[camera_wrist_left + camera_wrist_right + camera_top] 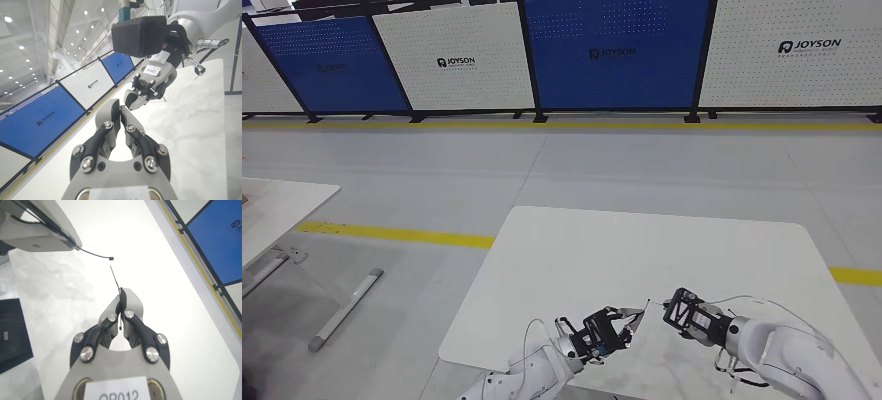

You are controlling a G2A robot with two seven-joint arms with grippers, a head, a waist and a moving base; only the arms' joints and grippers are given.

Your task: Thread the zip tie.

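Both grippers hover low over the near part of the white table [642, 250]. My left gripper [620, 325] [119, 108] is shut on a thin black zip tie [639, 310]. The tie's square head [111, 258] sticks out past the left fingertips [75, 245]. My right gripper [674, 307] [122, 292] is shut on a black zip tie tail [114, 276]. The tail's pointed tip stops just short of the head, with a small gap between them. A short end of the strand [120, 327] hangs behind the right pads. In the left wrist view the right gripper [132, 102] faces mine, almost touching.
A second white table [272, 210] stands at the far left across bare floor. Blue and white panels [612, 50] line the back behind a yellow floor line. A black box [11, 332] sits beside the right arm.
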